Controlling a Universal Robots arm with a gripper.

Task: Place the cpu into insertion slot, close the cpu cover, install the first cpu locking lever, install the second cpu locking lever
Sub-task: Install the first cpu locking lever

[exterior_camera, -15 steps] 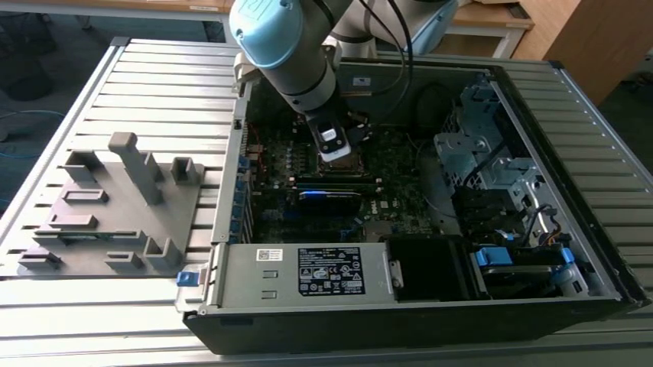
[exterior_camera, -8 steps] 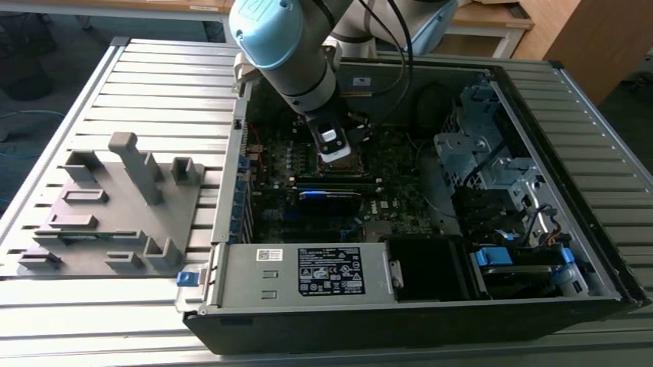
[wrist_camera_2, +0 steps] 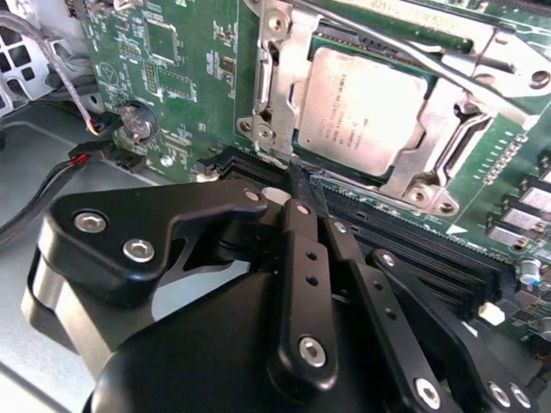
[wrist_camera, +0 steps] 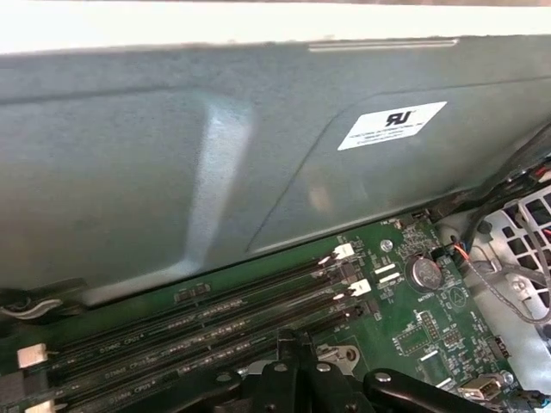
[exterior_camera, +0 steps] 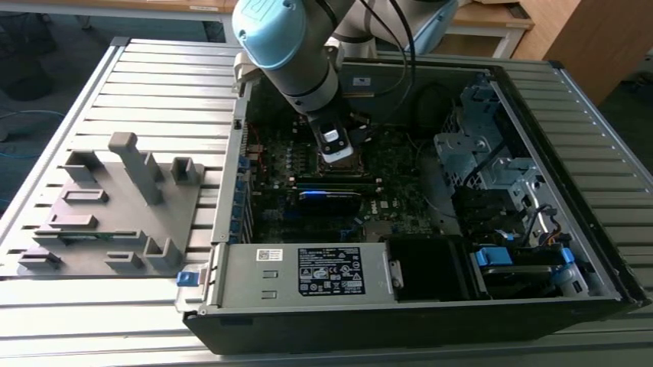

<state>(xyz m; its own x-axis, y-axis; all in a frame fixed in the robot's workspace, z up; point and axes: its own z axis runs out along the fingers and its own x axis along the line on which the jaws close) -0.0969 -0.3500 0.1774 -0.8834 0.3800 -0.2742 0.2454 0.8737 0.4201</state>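
Ribbed metal benchtop (exterior_camera: 153,84) carries an open case (exterior_camera: 602,252), motherboard (wrist_camera_2: 181,77) flat inside. At its middle the cpu (wrist_camera_2: 362,107) lies face up in the slot (wrist_camera_2: 303,151), seemingly seated, edges square with the socket, cover (wrist_camera_2: 277,82) framing it. A lever (wrist_camera_2: 413,53) crosses above. Just beside the socket's edge, the gripper (wrist_camera_2: 312,191) hangs with fingertips pinched together, holding nothing, probably poised for lever work.

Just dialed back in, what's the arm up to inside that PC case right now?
The gripper is down inside the open computer case, right at the edge of the insertion slot on the motherboard. The cpu already sits in the socket, and the cpu cover lies closed over its edges. The fingers look pinched together with nothing held, their tips at the socket's near edge.
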